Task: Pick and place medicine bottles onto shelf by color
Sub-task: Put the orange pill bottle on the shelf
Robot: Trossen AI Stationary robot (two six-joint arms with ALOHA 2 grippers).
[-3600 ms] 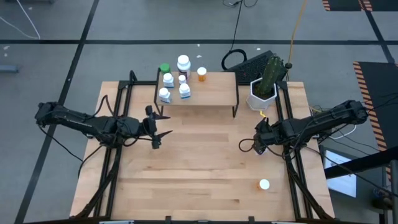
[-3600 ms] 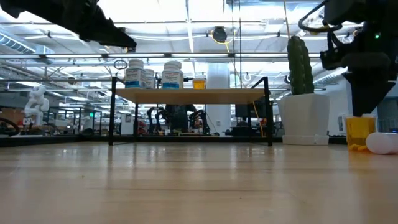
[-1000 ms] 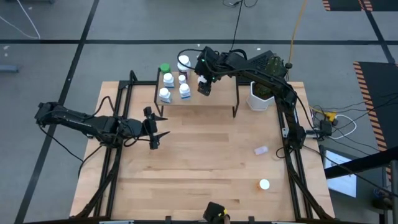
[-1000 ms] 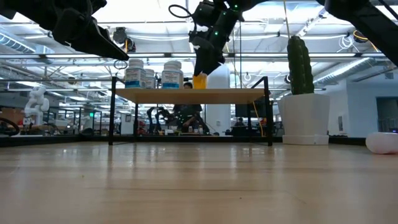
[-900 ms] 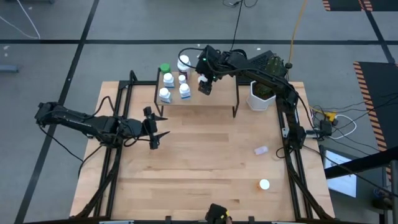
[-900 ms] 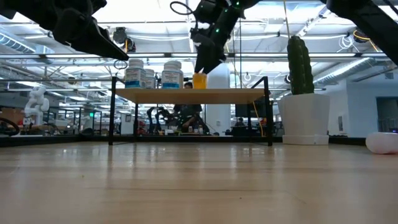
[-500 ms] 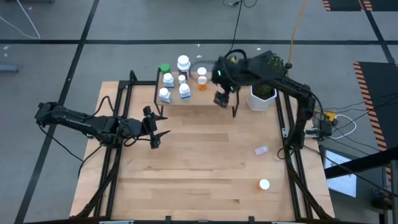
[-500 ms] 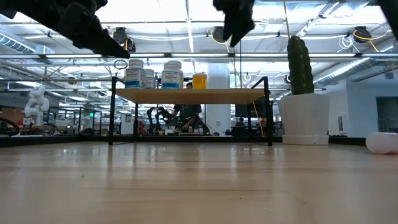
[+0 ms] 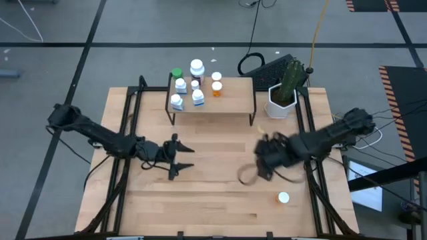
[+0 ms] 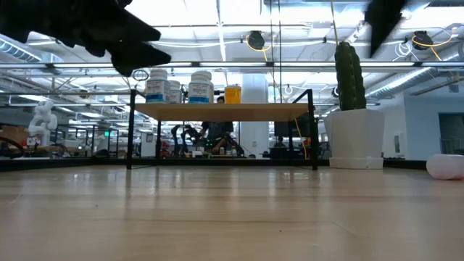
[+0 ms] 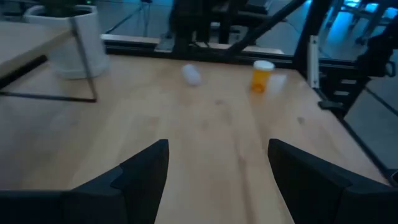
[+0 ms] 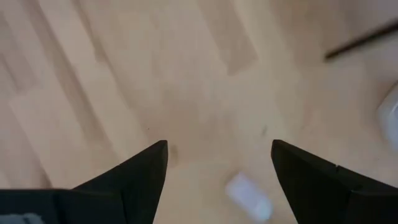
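Left gripper (image 9: 181, 162) over table centre-left, fingers apart, empty; right gripper (image 9: 261, 160) centre-right, fingers apart.

A white hexagonal plant pot (image 9: 281, 107) holding a tall green cactus (image 9: 291, 79) stood at the far right of the wooden table (image 9: 213, 200). Just beyond the table's far edge a black keyboard (image 9: 275, 67) lay on the grey floor (image 9: 100, 23), with a black cable (image 9: 253, 33) and a yellow cable (image 9: 320, 30) trailing away from it.
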